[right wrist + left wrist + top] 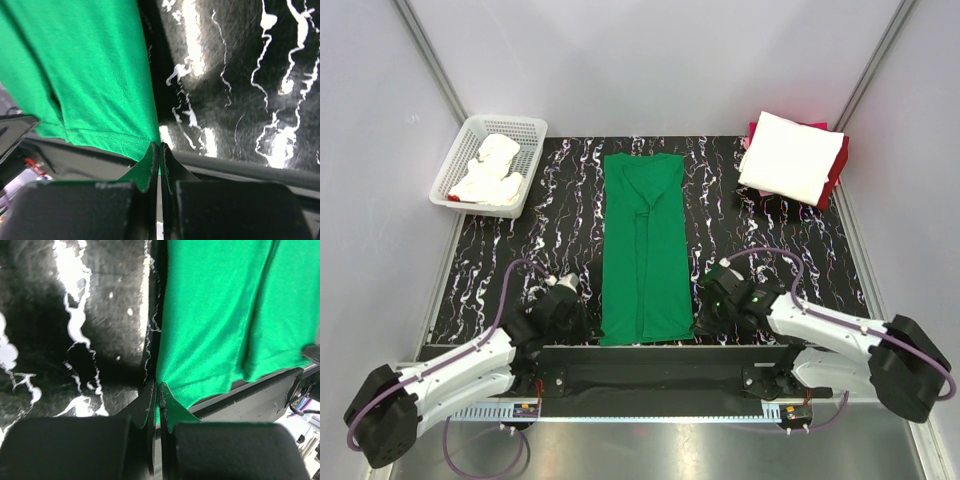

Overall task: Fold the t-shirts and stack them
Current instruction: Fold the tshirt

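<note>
While flat, green t-shirt (642,250) (long, narrow)

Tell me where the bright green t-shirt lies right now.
In the top view the bright green t-shirt lies folded lengthwise mid-table, between the white plastic mesh basket at far left and the white-on-red shirt stack at far right.

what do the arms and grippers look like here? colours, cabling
The left arm and right arm: white link shells, black rounded joint housings, a thin purple cable looping along each. The left gripper and right gripper: black, thin flat fingers. No markings legible.
</note>
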`<state>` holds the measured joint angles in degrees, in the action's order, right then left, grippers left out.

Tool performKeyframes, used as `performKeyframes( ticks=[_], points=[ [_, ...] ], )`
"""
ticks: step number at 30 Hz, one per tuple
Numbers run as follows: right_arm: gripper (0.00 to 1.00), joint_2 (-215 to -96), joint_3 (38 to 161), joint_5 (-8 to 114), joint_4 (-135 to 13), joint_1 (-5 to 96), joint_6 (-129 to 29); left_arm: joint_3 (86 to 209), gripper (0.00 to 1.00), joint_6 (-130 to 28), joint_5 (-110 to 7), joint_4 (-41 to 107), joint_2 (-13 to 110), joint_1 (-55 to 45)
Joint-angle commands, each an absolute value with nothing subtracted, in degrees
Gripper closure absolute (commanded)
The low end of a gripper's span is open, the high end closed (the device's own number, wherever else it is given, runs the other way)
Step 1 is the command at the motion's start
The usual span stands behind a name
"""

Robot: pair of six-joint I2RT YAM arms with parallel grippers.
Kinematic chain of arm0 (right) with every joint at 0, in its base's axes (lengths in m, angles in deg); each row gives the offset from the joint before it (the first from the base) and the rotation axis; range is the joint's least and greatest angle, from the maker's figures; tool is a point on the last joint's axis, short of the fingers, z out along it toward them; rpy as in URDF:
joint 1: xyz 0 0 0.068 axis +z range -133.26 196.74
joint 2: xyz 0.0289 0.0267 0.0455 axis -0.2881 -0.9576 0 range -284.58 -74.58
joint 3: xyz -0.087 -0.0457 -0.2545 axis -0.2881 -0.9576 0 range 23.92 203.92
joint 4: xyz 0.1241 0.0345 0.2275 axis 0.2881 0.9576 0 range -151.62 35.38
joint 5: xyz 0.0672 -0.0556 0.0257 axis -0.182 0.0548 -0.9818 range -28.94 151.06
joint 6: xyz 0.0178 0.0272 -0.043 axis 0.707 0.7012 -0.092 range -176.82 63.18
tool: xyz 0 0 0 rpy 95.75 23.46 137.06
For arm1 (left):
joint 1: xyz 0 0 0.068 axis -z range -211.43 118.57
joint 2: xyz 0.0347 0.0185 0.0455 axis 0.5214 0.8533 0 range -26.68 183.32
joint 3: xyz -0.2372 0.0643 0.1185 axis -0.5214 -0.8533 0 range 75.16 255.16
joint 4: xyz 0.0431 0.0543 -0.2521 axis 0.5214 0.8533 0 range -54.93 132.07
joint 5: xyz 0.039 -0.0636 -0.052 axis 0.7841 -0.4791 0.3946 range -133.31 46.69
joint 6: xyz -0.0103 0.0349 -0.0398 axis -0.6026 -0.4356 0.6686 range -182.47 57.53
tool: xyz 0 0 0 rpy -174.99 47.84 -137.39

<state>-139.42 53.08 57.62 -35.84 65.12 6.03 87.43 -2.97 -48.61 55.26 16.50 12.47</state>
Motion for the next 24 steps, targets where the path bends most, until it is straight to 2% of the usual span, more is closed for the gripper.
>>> performKeyframes(
  ticks=[1, 3, 5, 7, 8, 9, 11, 13, 15, 18, 19, 24],
  points=[
    [1.00, -135.1, 51.7, 60.4, -31.8, 65.7, 7.5, 89.1, 0.98, -2.3, -45.9, 60.7, 15.2, 13.0],
    [1.00, -133.6, 51.3, 59.8, -31.5, 65.6, 7.7, 89.0, 0.94, -1.4, -46.6, 60.8, 14.9, 13.3],
    [1.00, -132.9, 51.1, 59.0, -31.4, 65.7, 7.3, 88.9, 0.86, -0.7, -47.0, 61.2, 14.8, 14.0],
    [0.92, -132.9, 51.2, 58.0, -31.5, 65.6, 6.6, 89.3, 0.80, -0.2, -47.6, 61.9, 14.5, 14.8],
    [0.70, -133.0, 51.4, 56.7, -30.9, 65.6, 5.9, 89.6, 0.79, 0.2, -47.8, 62.5, 14.5, 15.2],
    [0.57, -133.0, 51.8, 56.2, -30.3, 65.7, 5.3, 90.7, 0.75, 0.3, -48.0, 64.2, 14.2, 15.5],
    [0.29, -132.2, 53.5, 57.4, -26.0, 65.6, 4.3, 92.7, 0.57, -0.3, -48.1, 67.0, 12.7, 16.4],
    [0.22, -129.9, 57.4, 60.1, -22.3, 65.6, 3.2, 97.3, 0.40, -2.0, -46.3, 73.3, 10.8, 16.5],
    [0.18, -127.8, 61.9, 64.0, -20.8, 65.5, 1.6, 103.1, 0.22, -4.3, -43.5, 79.6, 9.8, 16.6],
    [0.22, -131.7, 70.8, 65.2, -23.5, 63.1, -5.6, 109.7, 0.20, -9.3, -39.9, 82.7, 11.2, 16.6],
    [0.22, -134.1, 73.5, 64.3, -23.8, 58.8, -10.0, 111.9, 0.18, -10.1, -38.1, 84.5, 12.1, 16.6],
    [0.31, -154.8, 92.7, 55.2, -27.6, 47.0, -20.4, 125.1, 0.18, -19.9, -28.0, 91.2, 18.5, 16.5]
  ],
)
